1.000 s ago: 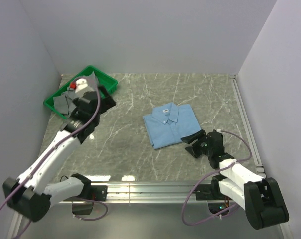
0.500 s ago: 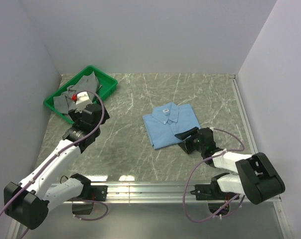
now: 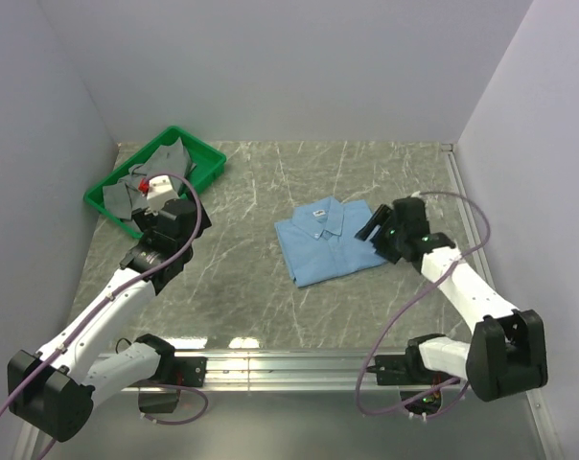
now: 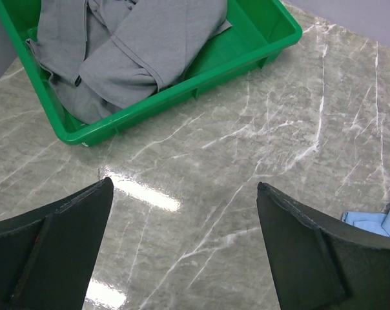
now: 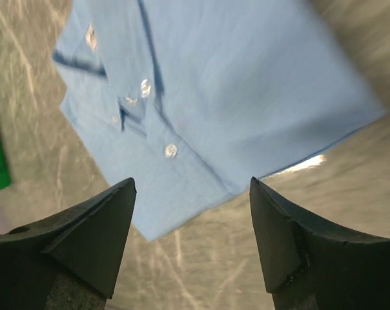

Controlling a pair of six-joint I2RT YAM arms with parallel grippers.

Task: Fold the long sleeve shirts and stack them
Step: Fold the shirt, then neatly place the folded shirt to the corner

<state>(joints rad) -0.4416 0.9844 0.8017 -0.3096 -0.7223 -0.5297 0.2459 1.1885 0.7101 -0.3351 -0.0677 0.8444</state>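
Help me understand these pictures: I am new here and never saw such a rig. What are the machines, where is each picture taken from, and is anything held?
These are two robot arms bolted at the near edge of a table. The wide picture comes from a fixed camera above and behind them. The other two come from a camera on each wrist, so the dark wedges at the bottom are that arm's own fingers. On the table lie a folded light blue shirt and a green tray of grey clothes. The left gripper hangs open near the tray; the right gripper is open above the shirt. Nothing is held.
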